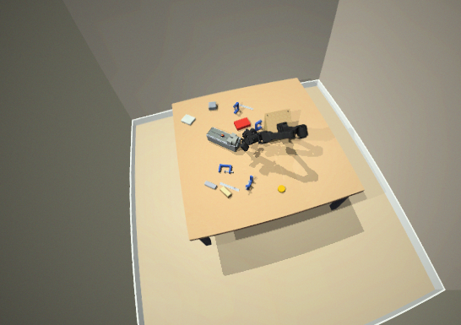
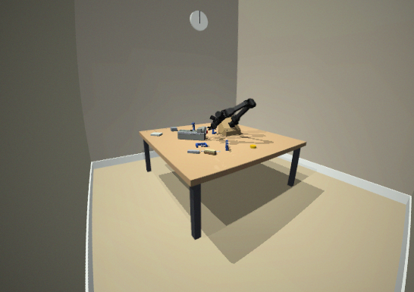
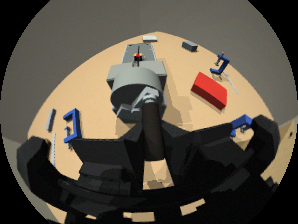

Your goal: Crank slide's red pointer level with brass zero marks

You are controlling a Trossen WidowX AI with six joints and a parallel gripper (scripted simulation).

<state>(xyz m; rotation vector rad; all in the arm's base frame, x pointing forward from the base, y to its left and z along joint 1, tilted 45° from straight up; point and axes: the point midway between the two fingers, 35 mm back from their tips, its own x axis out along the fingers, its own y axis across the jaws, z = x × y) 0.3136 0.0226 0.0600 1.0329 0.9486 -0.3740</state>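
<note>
The grey machine (image 1: 219, 139) (image 2: 189, 135) (image 3: 136, 73) stands on the table (image 1: 270, 207) (image 2: 235, 159), its crank end towards the arm. The dark crank handle (image 3: 153, 131) sticks out from the crank disc towards the wrist camera. My gripper (image 1: 242, 144) (image 2: 209, 128) (image 3: 149, 121) is shut on this handle, one finger on each side. The red pointer (image 1: 222, 135) (image 3: 138, 56) shows on top of the slide, with brass-yellow marks close at its sides in the wrist view. It looks near them, but it is too small to tell whether it is exactly level.
A red block (image 1: 242, 123) (image 3: 209, 91) lies beside the machine. Blue clamps (image 1: 225, 168) (image 1: 236, 107) (image 3: 73, 125) stand or lie on both sides. A grey block (image 1: 213, 105), a pale pad (image 1: 188, 119), a yellow block (image 1: 225, 192) and a yellow disc (image 1: 281, 188) lie farther off.
</note>
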